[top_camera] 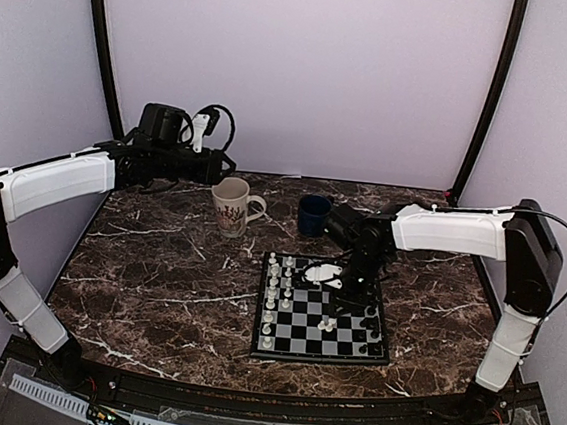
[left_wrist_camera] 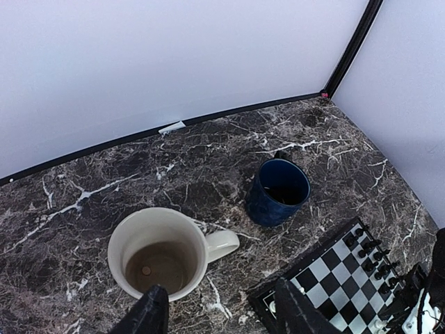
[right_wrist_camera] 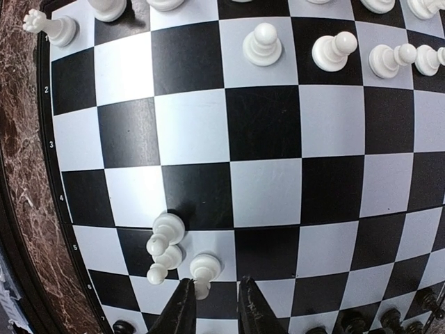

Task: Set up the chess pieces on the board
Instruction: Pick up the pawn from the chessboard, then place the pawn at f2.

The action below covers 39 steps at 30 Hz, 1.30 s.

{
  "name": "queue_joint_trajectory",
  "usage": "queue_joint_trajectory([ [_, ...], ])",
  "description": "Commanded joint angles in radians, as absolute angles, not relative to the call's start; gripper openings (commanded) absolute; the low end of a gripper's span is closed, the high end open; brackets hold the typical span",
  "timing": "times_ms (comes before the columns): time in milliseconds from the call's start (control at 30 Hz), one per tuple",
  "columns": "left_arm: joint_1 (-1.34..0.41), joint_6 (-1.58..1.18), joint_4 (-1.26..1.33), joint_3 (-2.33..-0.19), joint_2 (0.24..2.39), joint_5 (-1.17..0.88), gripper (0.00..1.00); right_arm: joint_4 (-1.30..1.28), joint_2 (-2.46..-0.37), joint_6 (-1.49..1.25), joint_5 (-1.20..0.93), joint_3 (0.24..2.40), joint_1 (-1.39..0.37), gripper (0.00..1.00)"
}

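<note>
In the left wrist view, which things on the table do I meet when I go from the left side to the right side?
cream mug → blue cup → black chess pieces standing on the board

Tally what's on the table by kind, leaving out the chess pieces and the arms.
Cream mug: 1
Blue cup: 1
Chessboard: 1
Total: 3

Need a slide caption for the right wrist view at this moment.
Right gripper, jaws narrowly apart, hovers at a stray white pawn beside two more white pieces on the board.
</note>
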<state>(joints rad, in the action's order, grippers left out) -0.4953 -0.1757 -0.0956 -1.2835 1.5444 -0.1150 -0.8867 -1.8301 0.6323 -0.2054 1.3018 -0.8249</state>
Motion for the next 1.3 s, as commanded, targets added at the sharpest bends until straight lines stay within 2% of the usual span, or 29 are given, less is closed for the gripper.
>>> queue_joint_trajectory([
  [0, -0.490, -0.162, -0.091, -1.279, 1.544, -0.121, 0.54, -0.872, -1.848, 0.632, -0.207, 1.299, -0.828, 0.23],
  [500, -0.490, -0.167, -0.095, -1.282, 1.554, -0.133, 0.54, -0.871, -1.867, 0.634, -0.181, 1.286, -0.830, 0.23],
  [767, -0.490, -0.169, -0.096, -1.283, 1.558, -0.137, 0.54, -0.870, -1.871, 0.629, -0.163, 1.304, -0.829, 0.14],
  [1267, -0.489, -0.148, -0.104, -1.286, 1.540, -0.090, 0.54, -0.928, -1.974, 0.642, -0.200, 1.546, -0.887, 0.11],
])
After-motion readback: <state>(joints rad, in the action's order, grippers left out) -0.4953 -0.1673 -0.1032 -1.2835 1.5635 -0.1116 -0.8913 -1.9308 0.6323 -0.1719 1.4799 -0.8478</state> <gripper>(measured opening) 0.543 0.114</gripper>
